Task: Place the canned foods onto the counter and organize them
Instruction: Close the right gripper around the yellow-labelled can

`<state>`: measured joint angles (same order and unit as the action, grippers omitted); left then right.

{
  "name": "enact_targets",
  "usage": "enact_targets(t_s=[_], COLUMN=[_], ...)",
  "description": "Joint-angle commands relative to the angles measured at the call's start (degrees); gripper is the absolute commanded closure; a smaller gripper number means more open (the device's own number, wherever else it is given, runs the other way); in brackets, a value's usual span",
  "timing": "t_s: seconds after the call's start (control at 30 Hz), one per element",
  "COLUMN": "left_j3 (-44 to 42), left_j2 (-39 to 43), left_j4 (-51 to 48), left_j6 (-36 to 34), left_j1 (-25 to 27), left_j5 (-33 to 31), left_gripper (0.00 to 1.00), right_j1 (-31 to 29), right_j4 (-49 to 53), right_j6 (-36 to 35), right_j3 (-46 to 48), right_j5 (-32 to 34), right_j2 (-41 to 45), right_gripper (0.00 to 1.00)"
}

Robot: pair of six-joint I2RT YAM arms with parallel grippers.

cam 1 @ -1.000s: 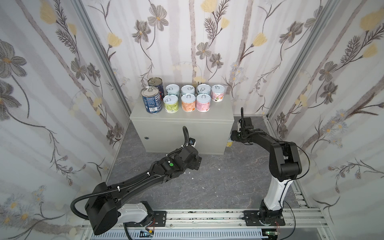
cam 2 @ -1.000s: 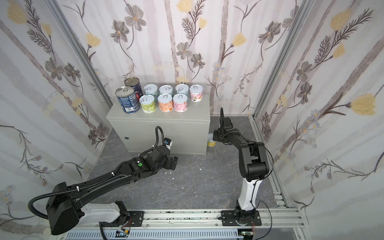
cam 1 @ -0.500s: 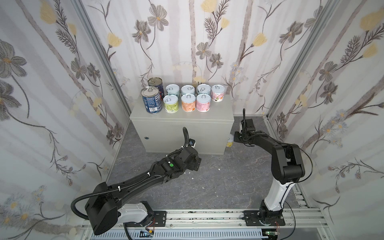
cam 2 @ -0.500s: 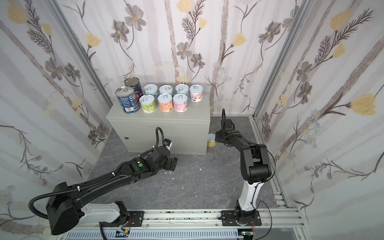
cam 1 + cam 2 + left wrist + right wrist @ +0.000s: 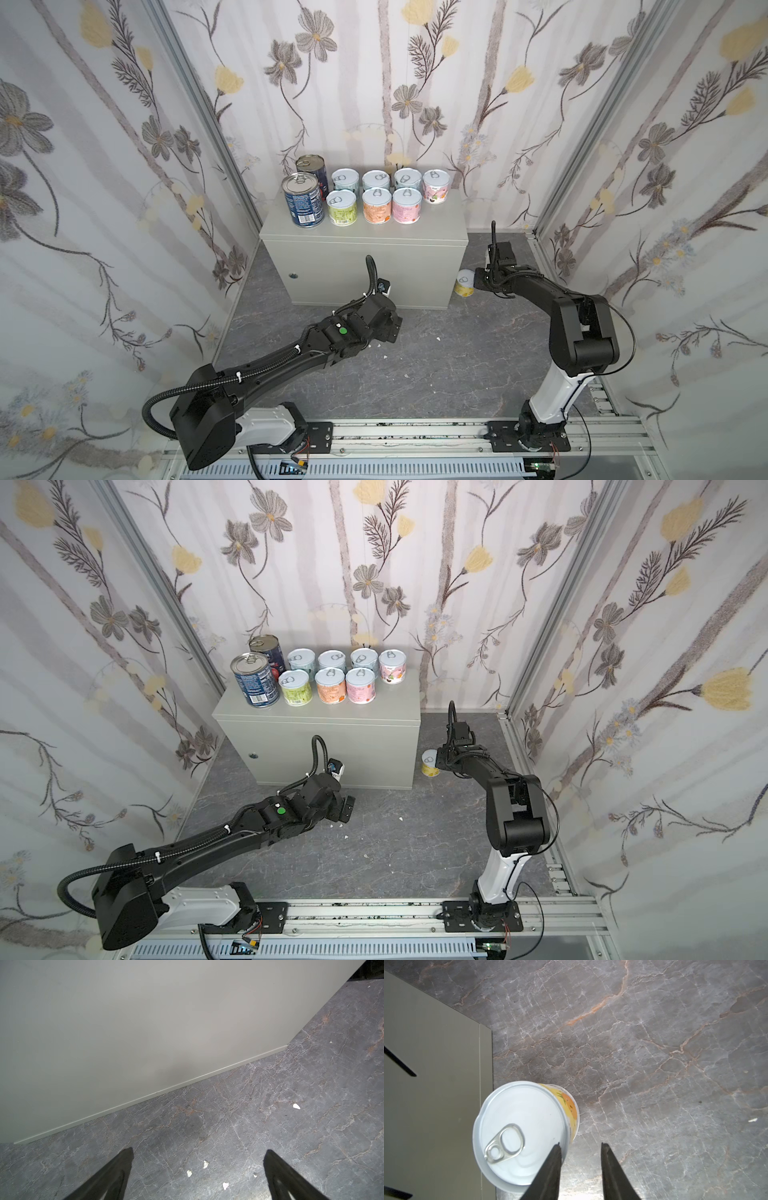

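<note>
Right wrist: R fingers part open, empty, beside yellow can (upright).

Place: robot lab booth | Signs: floral wallpaper panels; two arms bolted to aluminium base rail; marble-look floor

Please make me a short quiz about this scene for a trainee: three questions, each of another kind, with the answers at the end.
1. How many cans stand on top of the counter?
2. True or false: the left claw holds a can.
3. Where is the yellow can? A: on top of the counter. B: upright on the floor, beside the counter. C: lying on its side in the middle of the floor.
Key: 1: nine. 2: false, it is open and empty. 3: B.
</note>
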<state>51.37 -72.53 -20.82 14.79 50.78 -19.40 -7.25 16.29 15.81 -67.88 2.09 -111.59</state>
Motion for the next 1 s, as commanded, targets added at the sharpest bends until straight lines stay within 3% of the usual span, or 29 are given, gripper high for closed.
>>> enact_targets(t_s=[0.0, 0.33, 0.4, 0.5, 0.6, 0.8, 0.97], left_j3=[0.2, 0.0, 0.0, 0.0, -0.1, 0.0, -0.1], left_j2=[0.2, 0.3, 0.3, 0.2, 0.2, 0.3, 0.3], left_j4=[1.3, 1.5, 1.5, 1.6, 1.6, 1.6, 1.6], left_j6=[0.1, -0.1, -0.2, -0.2, -0.2, -0.4, -0.5], left_j1=[-0.1, -0.1, 0.0, -0.1, -0.1, -0.2, -0.2], left_j5=[-0.1, 0.2, 0.2, 0.1, 0.0, -0.1, -0.1], left_gripper=[0.0, 0.0, 0.0, 0.0, 0.0, 0.0, 0.0], right_j1=[0.8, 3.1, 3.0, 2.8, 2.3, 0.1, -1.8], right_j4=[1.2, 1.0, 1.0, 1.3, 1.6, 0.4, 0.8], right_j6=[-1.0, -1.6, -1.3, -1.1, -1.0, -0.3, -0.4], right_j3=[1.3, 4.0, 3.5, 2.6, 1.7, 0.9, -1.2], right_j5=[1.9, 2.2, 1.0, 0.5, 0.1, 0.3, 0.5], right_j2=[1.2, 5.5, 5.9, 6.7, 7.6, 9.1, 6.4], right_gripper=[0.67, 0.66, 0.58, 0.34, 0.23, 0.02, 0.0])
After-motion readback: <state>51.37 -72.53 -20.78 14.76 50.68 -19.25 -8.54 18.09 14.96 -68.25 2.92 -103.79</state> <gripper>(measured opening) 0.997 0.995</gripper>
